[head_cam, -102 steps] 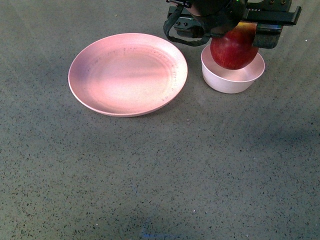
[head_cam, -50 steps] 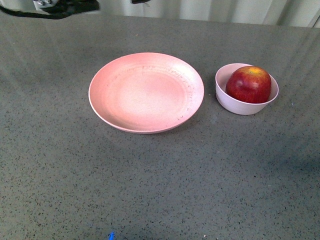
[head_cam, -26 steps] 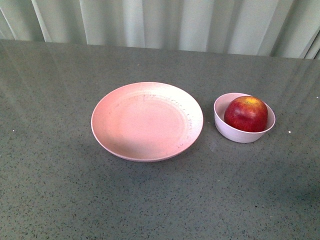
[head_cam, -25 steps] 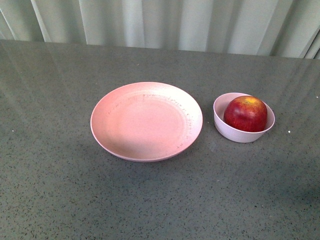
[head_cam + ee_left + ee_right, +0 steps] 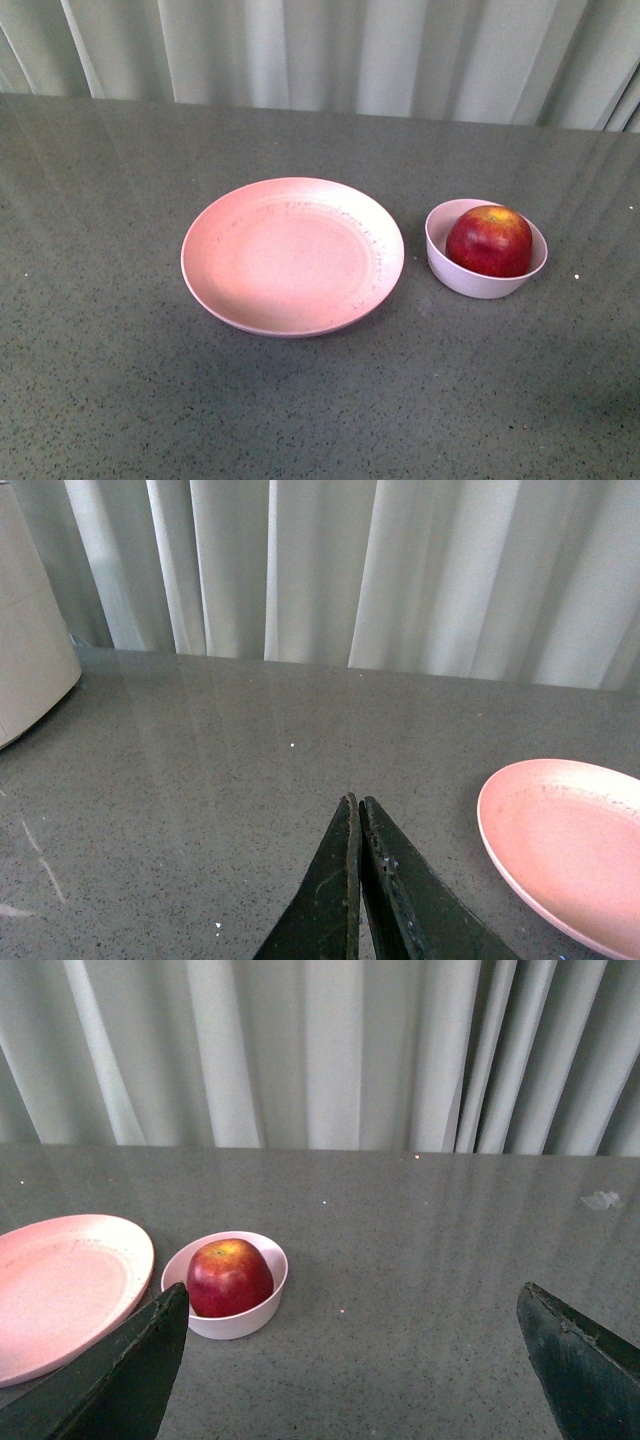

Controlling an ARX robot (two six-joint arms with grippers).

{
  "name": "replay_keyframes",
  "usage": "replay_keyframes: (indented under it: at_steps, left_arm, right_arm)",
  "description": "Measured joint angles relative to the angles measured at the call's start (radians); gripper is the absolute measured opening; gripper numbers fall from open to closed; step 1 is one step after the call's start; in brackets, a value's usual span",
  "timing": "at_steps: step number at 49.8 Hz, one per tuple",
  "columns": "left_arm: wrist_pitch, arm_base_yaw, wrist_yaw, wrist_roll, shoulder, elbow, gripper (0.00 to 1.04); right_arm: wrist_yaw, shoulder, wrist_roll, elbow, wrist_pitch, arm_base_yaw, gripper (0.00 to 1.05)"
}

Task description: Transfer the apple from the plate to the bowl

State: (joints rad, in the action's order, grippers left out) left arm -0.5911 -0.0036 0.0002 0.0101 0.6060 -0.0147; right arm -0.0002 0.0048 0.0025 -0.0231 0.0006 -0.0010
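The dark-red apple (image 5: 489, 241) sits inside the small pale pink bowl (image 5: 452, 273) at the right of the grey table; both also show in the right wrist view, the apple (image 5: 229, 1277) in the bowl (image 5: 262, 1308). The wide pink plate (image 5: 292, 255) lies bare just left of the bowl, and shows in the left wrist view (image 5: 565, 850) and the right wrist view (image 5: 60, 1290). My left gripper (image 5: 355, 805) is shut and empty, off the plate's side. My right gripper (image 5: 352, 1305) is wide open and empty, well back from the bowl. Neither gripper shows in the front view.
Pale curtains (image 5: 330, 55) hang behind the table's far edge. A beige rounded object (image 5: 30, 650) stands on the table at the edge of the left wrist view. A small pale scrap (image 5: 600, 1200) lies on the tabletop in the right wrist view.
The left gripper held the apple over the bowl, then let it go into the bowl and drew out of the front view. The front view has since tilted upward slightly.
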Motion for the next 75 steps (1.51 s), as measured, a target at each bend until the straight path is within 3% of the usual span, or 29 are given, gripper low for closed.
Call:
replay_keyframes:
  at_steps: [51, 58, 75]
  left_arm:
    - [0.409, 0.000, 0.000, 0.000, -0.424, 0.000, 0.02]
    - [0.579, 0.000, 0.000, 0.000, -0.567, 0.000, 0.02]
    - [0.591, 0.001, 0.000, 0.000, -0.591, 0.000, 0.02]
  right_arm:
    - [0.000, 0.000, 0.000, 0.000, 0.000, 0.000, 0.96]
    - [0.000, 0.000, 0.000, 0.000, 0.000, 0.000, 0.96]
    - [0.001, 0.000, 0.000, 0.000, 0.000, 0.000, 0.96]
